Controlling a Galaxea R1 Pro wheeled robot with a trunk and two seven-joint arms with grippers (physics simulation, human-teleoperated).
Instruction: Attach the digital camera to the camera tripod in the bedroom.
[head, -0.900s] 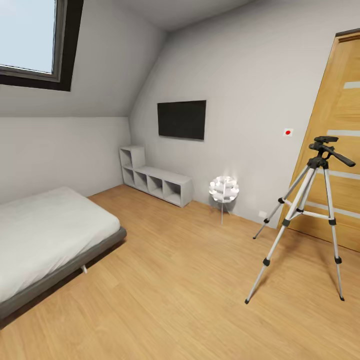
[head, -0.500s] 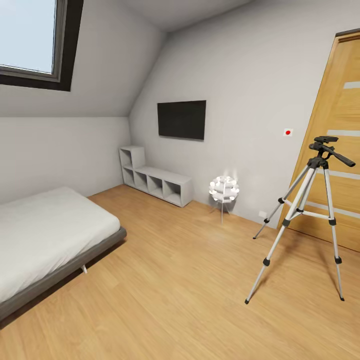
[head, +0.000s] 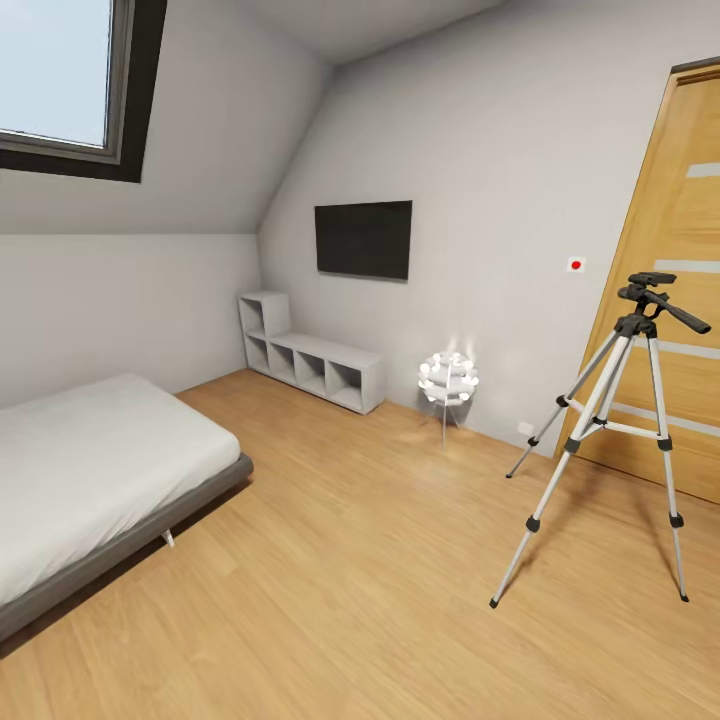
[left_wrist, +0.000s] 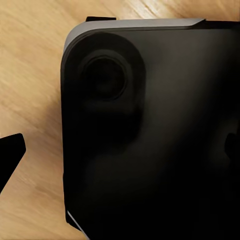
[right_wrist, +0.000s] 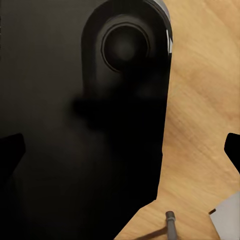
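My wrist views are mostly blocked by my own dark body over the wood floor (head: 350, 560), so I cannot tell either end effector's state. The camera tripod (head: 620, 420) stands right, before the door (head: 680, 250).

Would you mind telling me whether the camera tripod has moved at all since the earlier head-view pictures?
No. The camera tripod stands in the same spot against the wooden door behind it, feet on the same floorboards.

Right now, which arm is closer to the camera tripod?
Right, probably: the camera tripod stands to the robot's right. The left gripper and right gripper both point at floor beside the robot's body.
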